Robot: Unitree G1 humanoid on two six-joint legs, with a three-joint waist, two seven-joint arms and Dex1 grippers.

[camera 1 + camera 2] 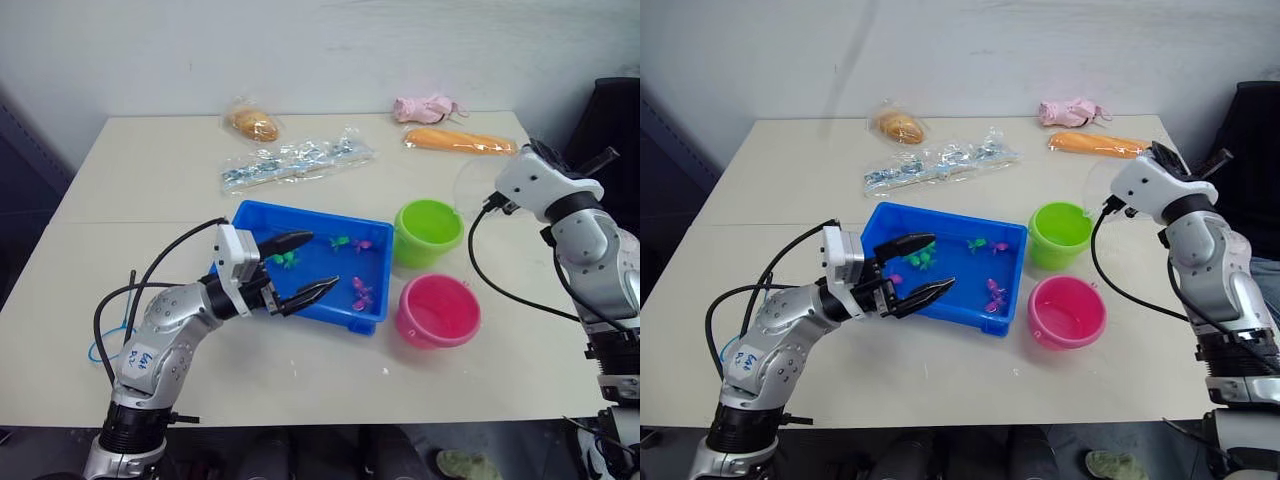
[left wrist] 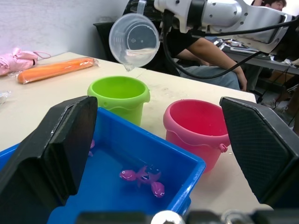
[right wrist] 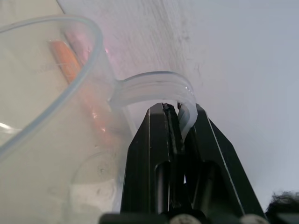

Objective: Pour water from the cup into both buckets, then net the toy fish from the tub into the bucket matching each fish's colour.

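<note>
My right gripper (image 3: 176,116) is shut on the handle of the clear cup (image 2: 134,41), which hangs tilted above the lime green bucket (image 1: 427,231) with a little water at its lip. The pink bucket (image 1: 438,310) stands just in front of the green one. The blue tub (image 1: 315,262) holds water and several small pink and green toy fish (image 2: 142,176). My left gripper (image 1: 302,268) hovers open over the tub's near left part, holding nothing. The net's blue hoop (image 1: 104,346) lies by my left arm, mostly hidden.
At the table's far side lie a clear plastic bag (image 1: 296,160), a bagged bun (image 1: 252,123), a pink cloth toy (image 1: 428,107) and a long orange packet (image 1: 460,142). A seated person (image 2: 205,56) shows behind the table in the left wrist view.
</note>
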